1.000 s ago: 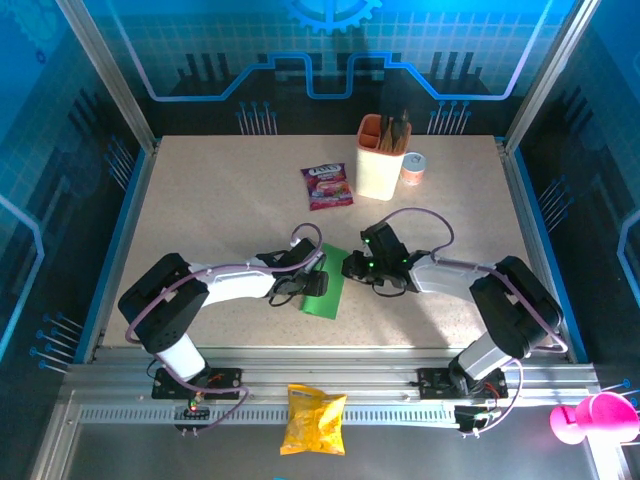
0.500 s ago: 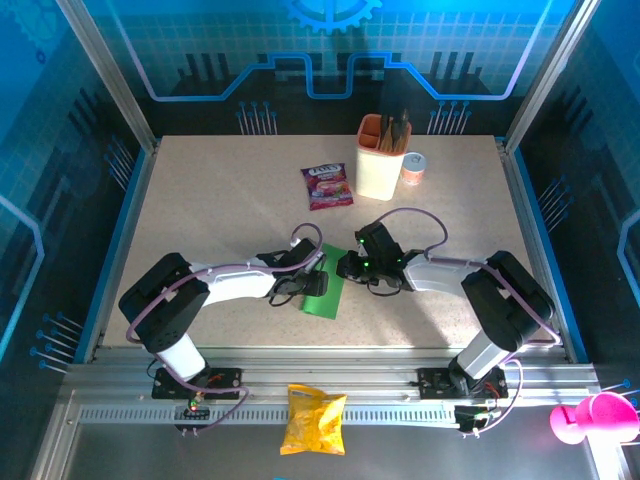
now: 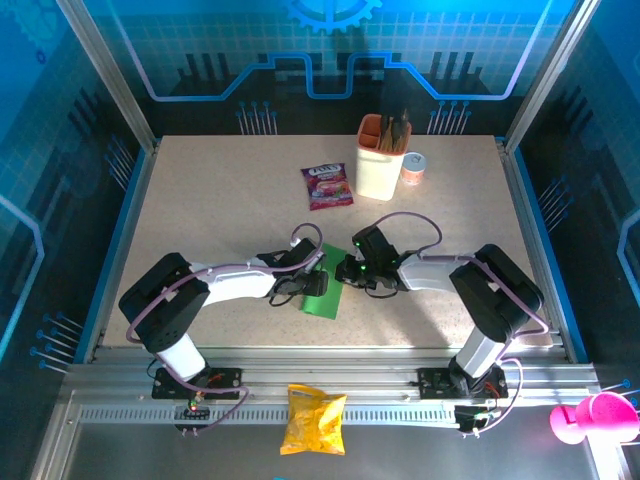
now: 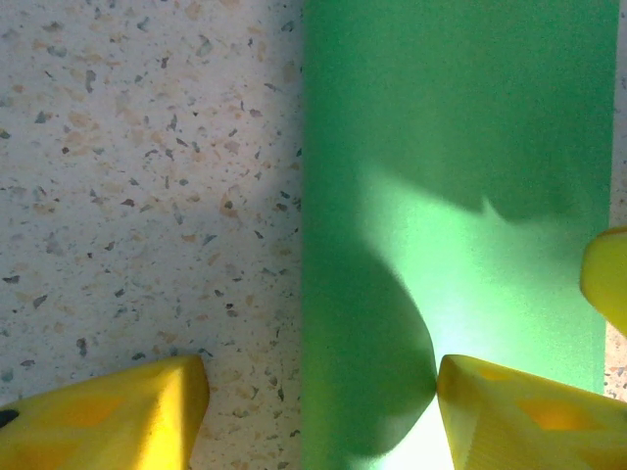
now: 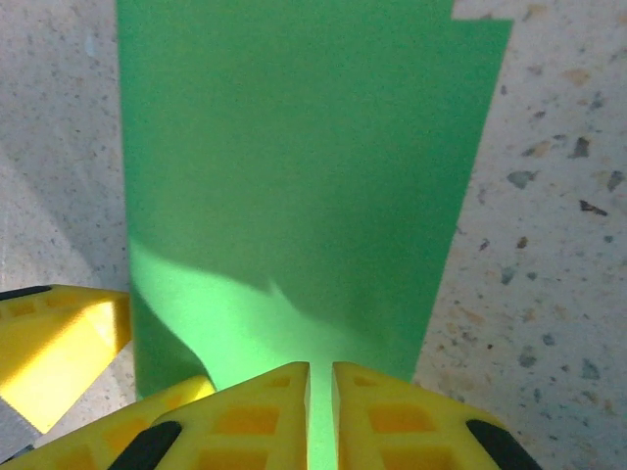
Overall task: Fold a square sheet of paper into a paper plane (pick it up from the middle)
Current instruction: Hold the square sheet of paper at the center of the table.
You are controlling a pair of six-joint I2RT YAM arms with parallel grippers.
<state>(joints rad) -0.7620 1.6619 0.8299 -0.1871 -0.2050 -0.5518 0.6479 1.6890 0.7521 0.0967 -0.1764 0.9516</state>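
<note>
Now the square sheet of paper point(image 3: 326, 284), folded into a narrow strip, lies flat on the counter point(image 3: 200, 200), its long axis running away from the arm bases. Astride its left long edge the left fingers point(image 4: 118, 421) stand open. At its right edge the right fingers point(image 5: 260, 416) are almost closed, equally near.

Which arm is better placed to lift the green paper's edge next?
Probably right: the right gripper sits closed at the edge of the green paper; the left gripper stands open astride an edge.

Black-and-white arms point(image 3: 232, 281), looped purple cables point(image 3: 411, 217), blocky yellow fingers point(image 5: 263, 416) (green LEDs point(image 3: 360, 243) on right wrist).
</note>
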